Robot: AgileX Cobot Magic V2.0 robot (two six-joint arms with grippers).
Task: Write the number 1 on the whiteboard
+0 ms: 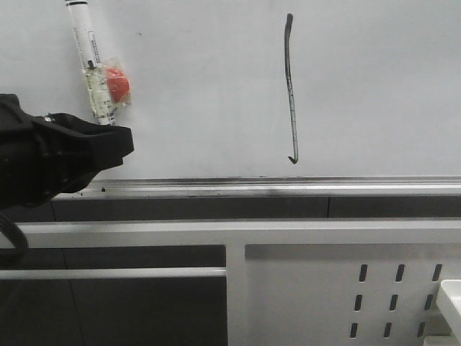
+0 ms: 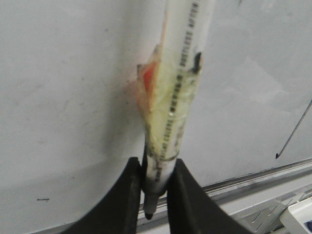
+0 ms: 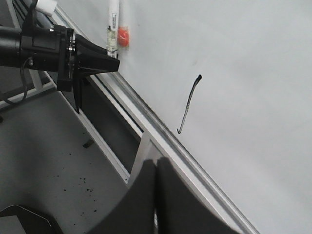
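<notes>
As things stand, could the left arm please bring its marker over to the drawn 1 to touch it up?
Probably yes. The left gripper is shut on the marker, and only bare whiteboard lies between it and the number 1. The right gripper sits back from the board.

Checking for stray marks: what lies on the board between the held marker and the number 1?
Bare whiteboard, apart from one tiny speck; the front view shows it between marker and number 1.
</notes>
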